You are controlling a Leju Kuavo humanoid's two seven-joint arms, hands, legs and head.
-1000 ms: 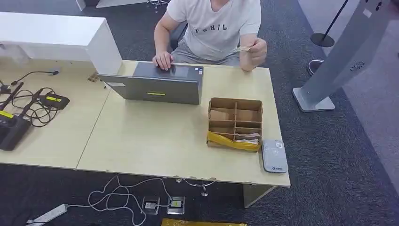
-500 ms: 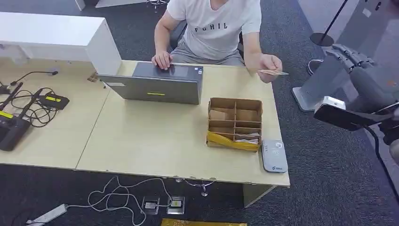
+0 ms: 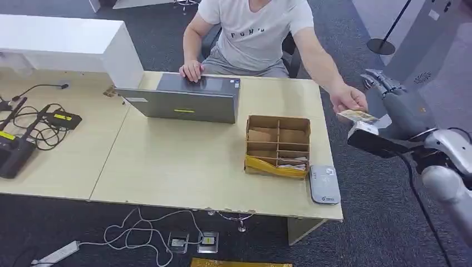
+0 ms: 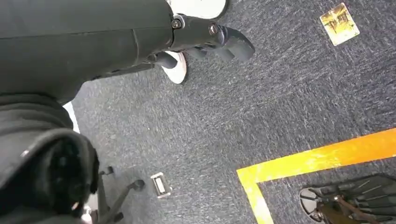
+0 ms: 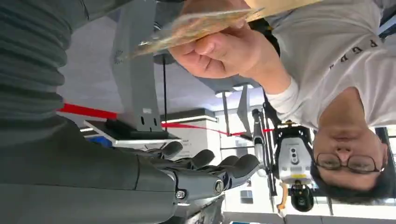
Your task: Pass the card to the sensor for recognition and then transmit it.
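Observation:
A person seated behind the desk stretches an arm out past the desk's right edge and holds a yellowish card in their hand. My right hand is raised just right of the card, fingers spread, holding nothing. In the right wrist view the card is pinched by the person's hand, apart from my fingers. The grey card sensor lies flat on the desk's front right corner. My left hand hangs over the carpet, loosely open, with nothing in it.
A compartmented cardboard box stands next to the sensor, and an open grey laptop lies behind it. Cables and black devices sit at the left of the desk. A grey kiosk stand rises at the right. A small brass floor-socket cover is set in the carpet.
The person's hand has swung the card from in front of their chest out to the right, past the desk edge. My right arm came into view and moved in and down toward the card.

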